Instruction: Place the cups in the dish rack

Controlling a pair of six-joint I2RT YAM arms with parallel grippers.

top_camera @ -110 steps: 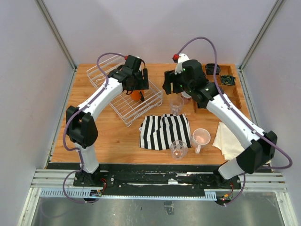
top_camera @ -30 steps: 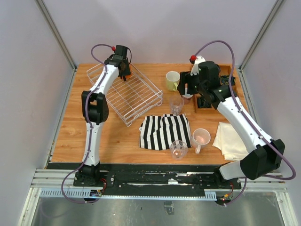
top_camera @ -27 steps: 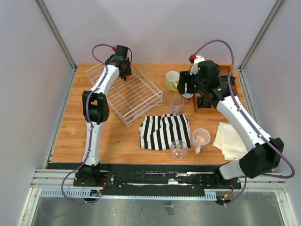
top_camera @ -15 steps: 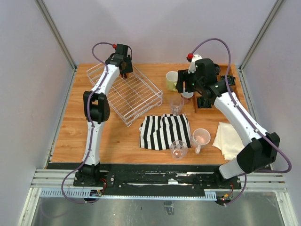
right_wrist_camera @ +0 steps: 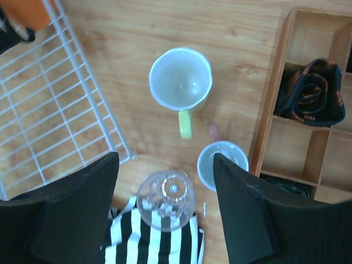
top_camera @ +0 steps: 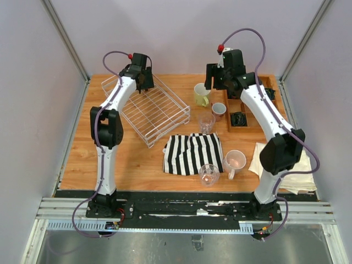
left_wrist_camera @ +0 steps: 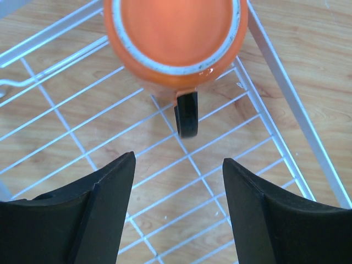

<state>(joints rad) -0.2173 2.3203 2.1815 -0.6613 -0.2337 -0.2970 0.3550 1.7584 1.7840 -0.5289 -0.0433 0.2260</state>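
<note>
Honestly the orange mug (left_wrist_camera: 173, 38) was only properly seen from the left wrist. It was parked inside the rack (left_wrist_camera: 286, 93), tight in a corner, with its black handle pointed back at the left gripper (left_wrist_camera: 179, 165). That gripper's jaws were spread wide with nothing between them, and the mug was clear of both tips. The mug's far side was cut off by the frame, and whether mouth or base faced up couldn't be told. From the top camera it was completely hidden under that gripper, and from the right wrist only an orange sliver was caught at the frame's corner. The right gripper (right_wrist_camera: 165, 159) was held above the table (top_camera: 137, 159), jaws spread too and empty. Framed below it were the green mug (right_wrist_camera: 180, 80), upright, the small pink mug (right_wrist_camera: 223, 165) just beside the tray (right_wrist_camera: 275, 93), and the far tumbler (right_wrist_camera: 165, 201) at the edge of the striped cloth (right_wrist_camera: 148, 242), which was cropped by the frame. The pink mug (top_camera: 235, 161) and near tumbler (top_camera: 209, 174) were seen by the cloth's near side, well apart from the rack. The cream cloth (top_camera: 297, 181) was partly blocked by the right arm (top_camera: 256, 107).
</note>
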